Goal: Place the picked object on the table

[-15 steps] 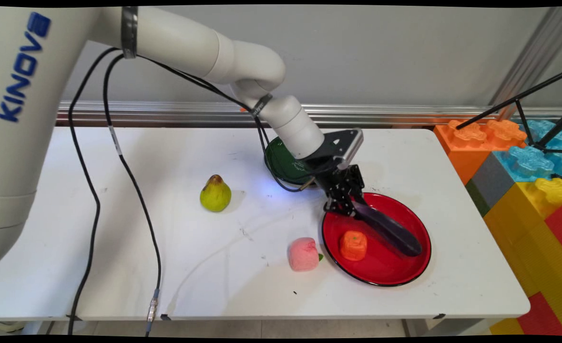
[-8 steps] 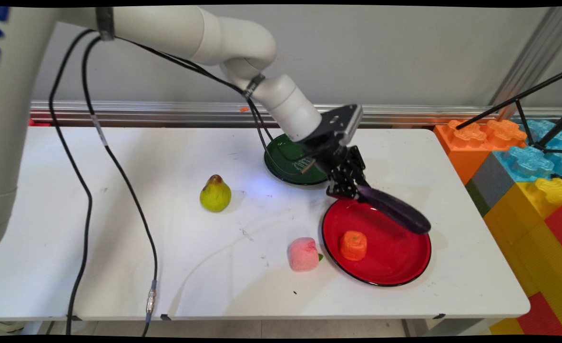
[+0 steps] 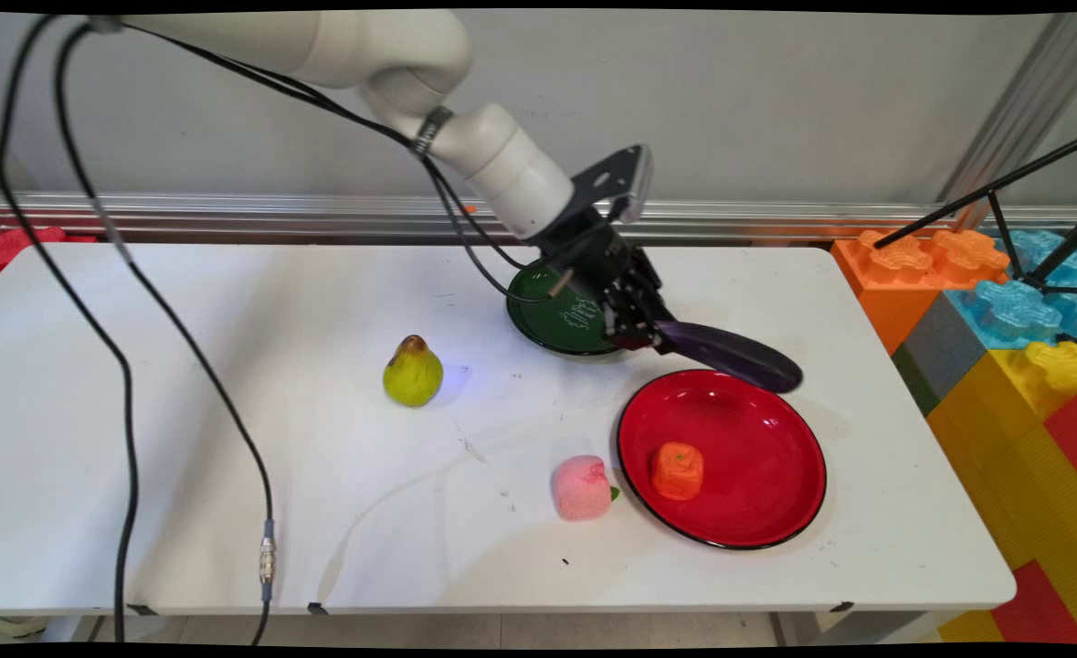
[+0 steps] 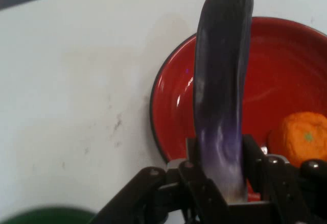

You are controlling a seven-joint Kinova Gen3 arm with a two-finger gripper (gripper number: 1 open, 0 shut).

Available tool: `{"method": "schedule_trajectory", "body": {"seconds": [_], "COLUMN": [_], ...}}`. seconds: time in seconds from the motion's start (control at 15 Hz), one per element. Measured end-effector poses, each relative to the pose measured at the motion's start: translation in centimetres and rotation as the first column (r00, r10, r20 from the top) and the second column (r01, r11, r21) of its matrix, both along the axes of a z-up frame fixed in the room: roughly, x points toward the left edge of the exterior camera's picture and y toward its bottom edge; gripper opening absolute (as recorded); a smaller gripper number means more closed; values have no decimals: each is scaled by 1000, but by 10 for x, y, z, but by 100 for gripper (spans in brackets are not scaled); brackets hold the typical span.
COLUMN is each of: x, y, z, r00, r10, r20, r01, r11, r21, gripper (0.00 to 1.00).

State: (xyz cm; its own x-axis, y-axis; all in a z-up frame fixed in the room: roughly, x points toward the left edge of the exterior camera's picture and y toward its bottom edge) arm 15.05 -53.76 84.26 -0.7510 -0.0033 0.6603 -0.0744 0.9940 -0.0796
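My gripper (image 3: 649, 335) is shut on a long dark purple eggplant (image 3: 728, 355), gripping it by one end. The eggplant juts out to the right, held in the air above the far rim of the red plate (image 3: 757, 512). In the hand view the eggplant (image 4: 222, 86) runs up between the fingers (image 4: 196, 168), with the red plate (image 4: 173, 106) below it. An orange fruit (image 3: 678, 471) lies on the plate's left part and also shows in the hand view as the orange fruit (image 4: 301, 137). A green plate (image 3: 547, 320) sits just behind and left of the gripper.
A green-yellow pear (image 3: 413, 371) stands left of centre. A pink fruit (image 3: 581, 488) lies next to the red plate's left rim. Big coloured building blocks (image 3: 1004, 347) stand off the table's right end. Black cables (image 3: 127, 384) hang over the left side.
The gripper has lifted the eggplant out of the red plate and carried it up and toward the back, near the green plate. The orange fruit stayed put.
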Motion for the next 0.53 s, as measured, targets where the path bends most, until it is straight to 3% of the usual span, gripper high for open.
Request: {"method": "schedule_trajectory", "body": {"seconds": [0.2, 0.53], "x": [21, 44], "y": [13, 37], "z": [6, 14], "r00": [994, 970], "r10": [110, 242], "r20": [9, 29], "r01": [-110, -244], "r11": [992, 963], "r21": [55, 111], "gripper": [0, 0]}}
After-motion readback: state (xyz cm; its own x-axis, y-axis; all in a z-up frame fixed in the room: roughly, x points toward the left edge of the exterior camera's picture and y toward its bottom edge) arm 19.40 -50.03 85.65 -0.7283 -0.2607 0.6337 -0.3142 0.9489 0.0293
